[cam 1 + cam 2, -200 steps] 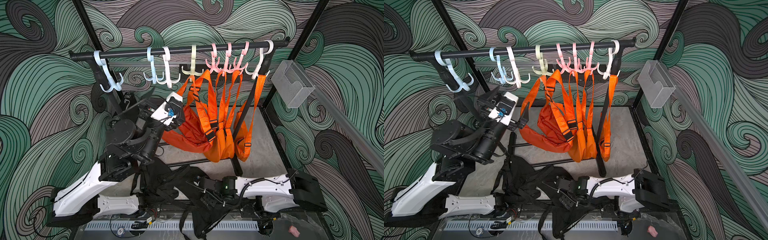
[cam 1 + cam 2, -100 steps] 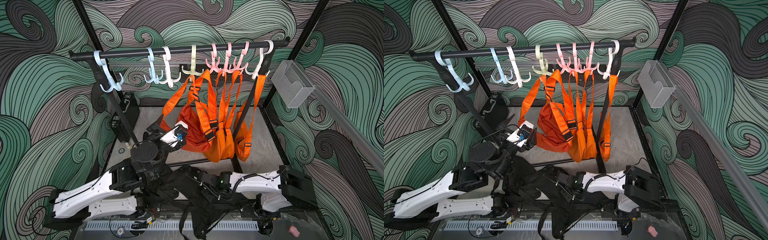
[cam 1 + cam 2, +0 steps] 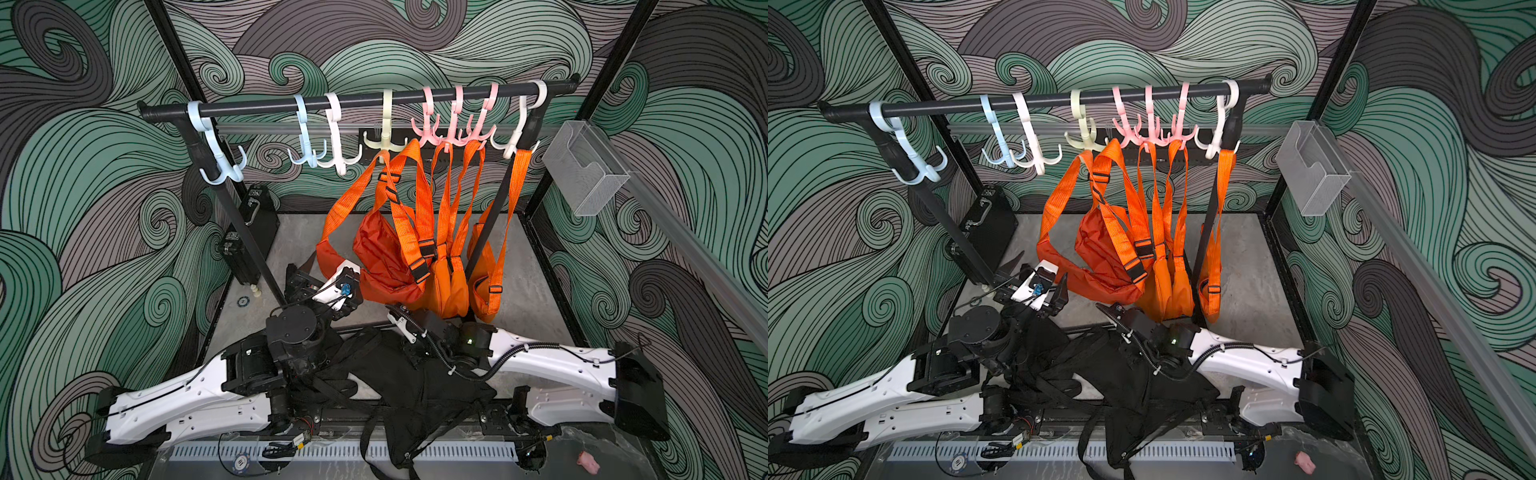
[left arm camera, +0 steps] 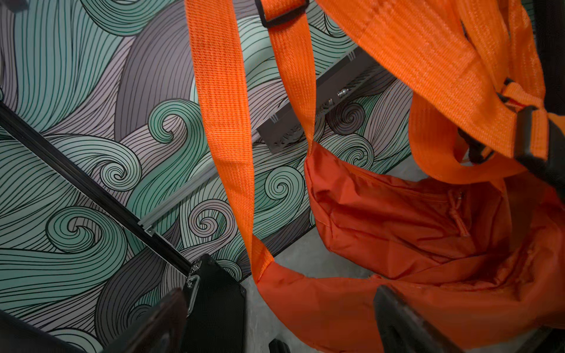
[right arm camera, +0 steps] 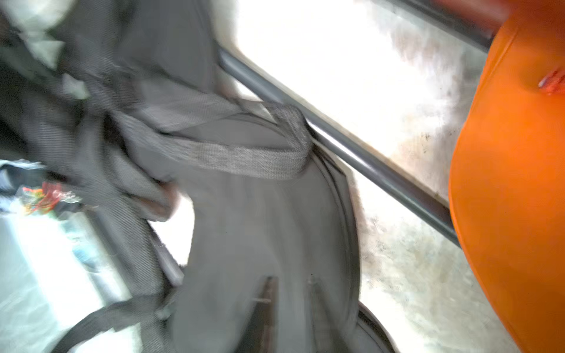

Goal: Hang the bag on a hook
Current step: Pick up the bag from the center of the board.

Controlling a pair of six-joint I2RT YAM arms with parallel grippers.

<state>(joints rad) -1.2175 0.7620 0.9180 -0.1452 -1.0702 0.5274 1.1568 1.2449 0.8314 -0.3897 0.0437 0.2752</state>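
The grey mottled floor (image 3: 523,291) carries a heap of black bags (image 3: 399,374) at six o'clock, a black case (image 3: 253,232) at ten and a blue chip (image 3: 243,301) at nine.

The walls (image 3: 104,208) on all sides carry a pattern of green and grey swirls, the floor (image 3: 528,291) is pale grey and mottled, black posts (image 3: 166,41) stand in the far corners, and a grey wire-mesh box (image 3: 582,170) hangs on a grey rail (image 3: 706,266) along the right wall.

White shells and chunky black joints on left arm (image 3: 187,399) and right arm (image 3: 552,365); the right one's got a black cable (image 3: 540,345) and a green light (image 3: 469,341).
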